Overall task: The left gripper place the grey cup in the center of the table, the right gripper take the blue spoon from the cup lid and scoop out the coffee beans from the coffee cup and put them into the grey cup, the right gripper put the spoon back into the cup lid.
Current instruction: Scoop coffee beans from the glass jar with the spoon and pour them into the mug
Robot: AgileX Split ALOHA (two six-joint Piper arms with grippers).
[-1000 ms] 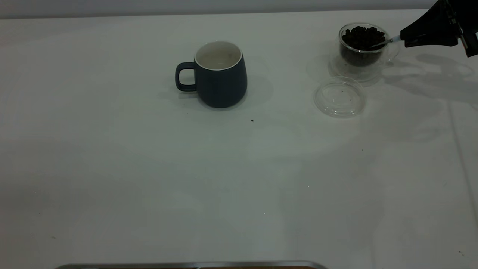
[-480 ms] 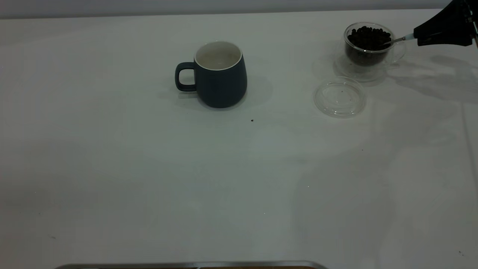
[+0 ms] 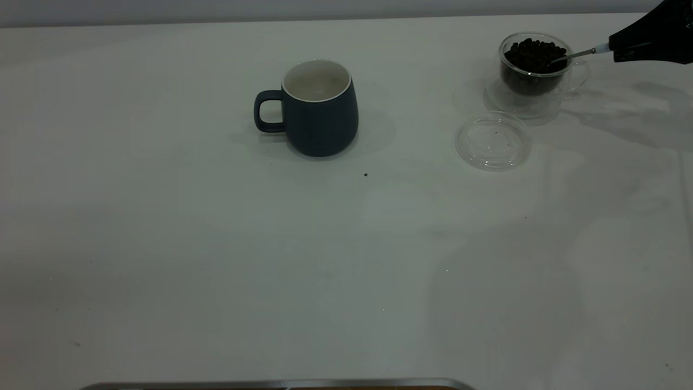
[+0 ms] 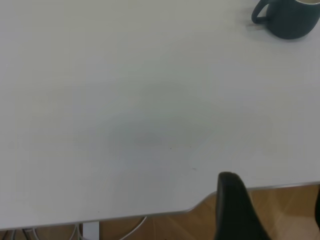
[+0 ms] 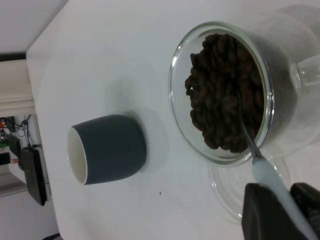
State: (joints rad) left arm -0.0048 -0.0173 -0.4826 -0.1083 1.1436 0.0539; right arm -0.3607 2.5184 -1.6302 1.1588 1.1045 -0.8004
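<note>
Glass coffee cup (image 3: pixel 536 65) of dark beans holds the bowl of the blue-handled metal spoon (image 5: pixel 260 160), pinched in the right gripper (image 5: pixel 280 210): scooping step. Next, lift level toward the dark grey ceramic mug (image 3: pixel 316 108) at table centre. Left gripper (image 4: pixel 240 210) parked; jaws open.

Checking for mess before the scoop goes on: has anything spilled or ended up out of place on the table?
One dark speck, possibly a stray bean, lies on the table near the grey cup. Otherwise nothing stands out: the coffee cup stands upright.

dark grey cup (image 3: pixel 321 111) white inside, dark brown coffee beans (image 3: pixel 533 54), white table (image 3: pixel 216 244)
</note>
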